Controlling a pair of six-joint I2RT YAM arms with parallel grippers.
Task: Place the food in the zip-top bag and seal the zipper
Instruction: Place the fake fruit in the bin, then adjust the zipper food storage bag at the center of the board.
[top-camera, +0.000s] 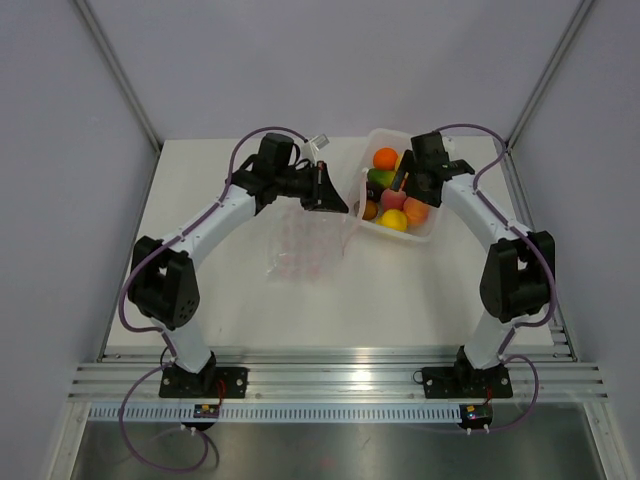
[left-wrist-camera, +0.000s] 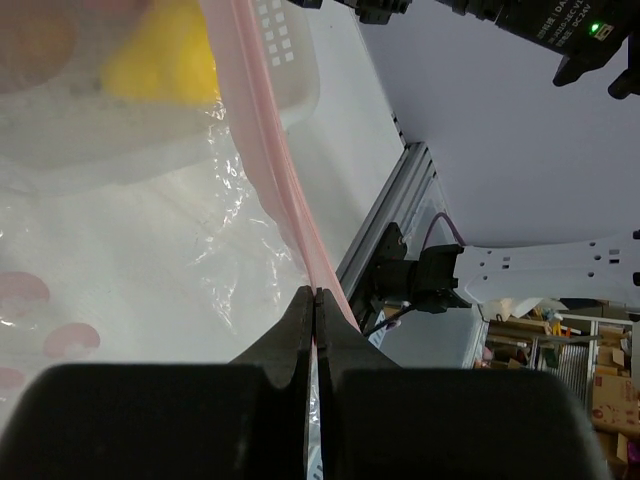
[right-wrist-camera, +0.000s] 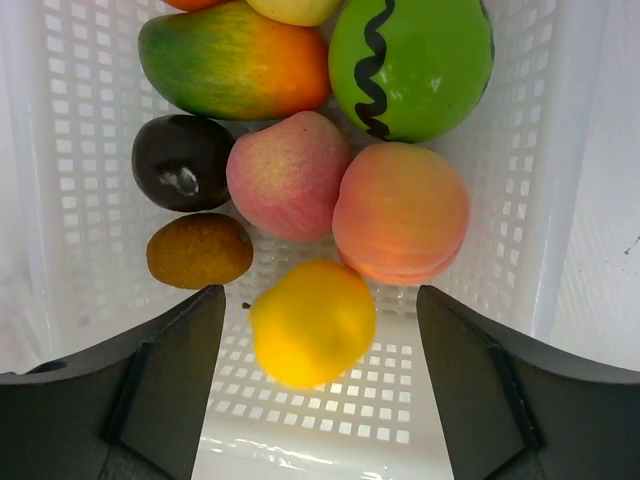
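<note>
- Left pincer (left-wrist-camera: 315, 296): jaws pressed together, pinching the pink zipper (left-wrist-camera: 272, 140), which runs straight ahead from the tips.
- Left of those tips, the clear bag (left-wrist-camera: 150, 250) lies crinkled on the desk (top-camera: 230, 290), with pink dots showing.
- Farther ahead, past the zipper, is the white tray (left-wrist-camera: 290, 70).
- Right pincer (right-wrist-camera: 320, 300): jaws spread wide, gripping nothing, hanging over the tray.
- Between its fingers (right-wrist-camera: 170, 390) and lower down lies a lemon (right-wrist-camera: 312, 335), clear of both.
- Just ahead are a peach (right-wrist-camera: 400, 212) on the right, a pink apple (right-wrist-camera: 288, 175) touching it, and a brown fruit (right-wrist-camera: 198, 250) on the left.
- Farther ahead are a dark plum (right-wrist-camera: 182, 162), then a mango (right-wrist-camera: 235, 60) and a green striped fruit (right-wrist-camera: 410, 65).
</note>
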